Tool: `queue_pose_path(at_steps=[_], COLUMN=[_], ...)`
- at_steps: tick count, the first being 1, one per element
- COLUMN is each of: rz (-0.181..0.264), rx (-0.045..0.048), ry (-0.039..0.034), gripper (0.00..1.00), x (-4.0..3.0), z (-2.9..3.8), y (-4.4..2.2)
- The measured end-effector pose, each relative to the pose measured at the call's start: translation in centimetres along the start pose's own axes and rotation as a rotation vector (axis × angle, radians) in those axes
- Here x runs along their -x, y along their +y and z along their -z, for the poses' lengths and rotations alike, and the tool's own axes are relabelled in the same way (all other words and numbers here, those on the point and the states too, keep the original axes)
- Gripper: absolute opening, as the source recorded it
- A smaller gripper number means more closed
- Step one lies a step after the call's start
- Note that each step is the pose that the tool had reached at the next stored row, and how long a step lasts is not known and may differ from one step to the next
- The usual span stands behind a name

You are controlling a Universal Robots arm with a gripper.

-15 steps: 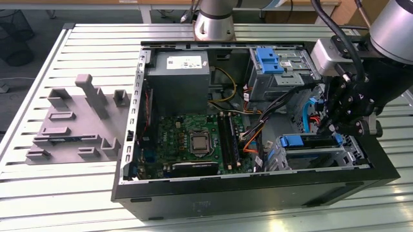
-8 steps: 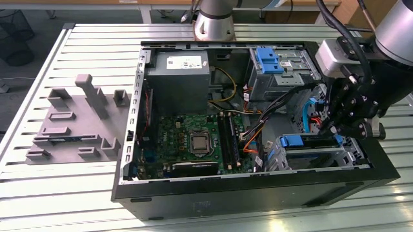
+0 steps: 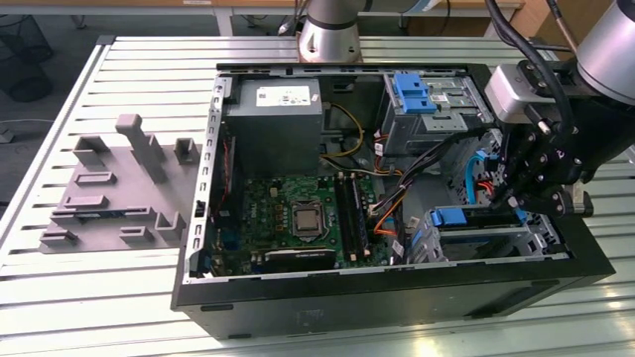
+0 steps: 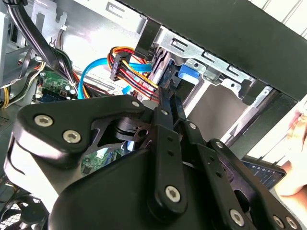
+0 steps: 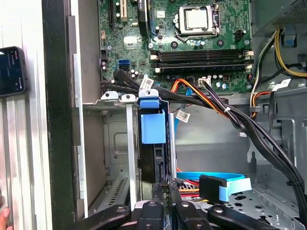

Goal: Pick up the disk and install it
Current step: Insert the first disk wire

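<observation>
Tool: the black tool (image 3: 536, 195) hangs inside the open computer case (image 3: 387, 297), fingers pinched together at the rear edge of the disk (image 5: 152, 143); whether they actually clamp it cannot be told.
Disk: it stands on edge in the lower drive cage (image 5: 117, 139), its blue carrier tab (image 5: 152, 125) facing out, so it appears seated in its bay.
Cables: orange, red and black leads (image 5: 211, 103) and a blue data cable (image 5: 225, 184) run just beside the cage, close to the tool.
Motherboard: the green board (image 3: 297, 216) lies deeper in the case.
Bench: the slatted bench (image 3: 119, 290) carries the case; a grey fixture (image 3: 114, 186) sits well apart.
</observation>
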State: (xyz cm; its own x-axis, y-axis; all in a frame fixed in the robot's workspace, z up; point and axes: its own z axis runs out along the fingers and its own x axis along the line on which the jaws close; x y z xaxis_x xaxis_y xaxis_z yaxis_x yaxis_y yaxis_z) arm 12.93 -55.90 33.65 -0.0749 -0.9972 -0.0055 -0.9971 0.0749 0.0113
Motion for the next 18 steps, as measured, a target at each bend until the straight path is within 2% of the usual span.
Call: queue_pose_path(at_steps=[18], rz=[0.003], rx=[0.0024], ry=[0.0000], gripper=[0.17], x=[0.00], z=[-0.36], y=[-0.01])
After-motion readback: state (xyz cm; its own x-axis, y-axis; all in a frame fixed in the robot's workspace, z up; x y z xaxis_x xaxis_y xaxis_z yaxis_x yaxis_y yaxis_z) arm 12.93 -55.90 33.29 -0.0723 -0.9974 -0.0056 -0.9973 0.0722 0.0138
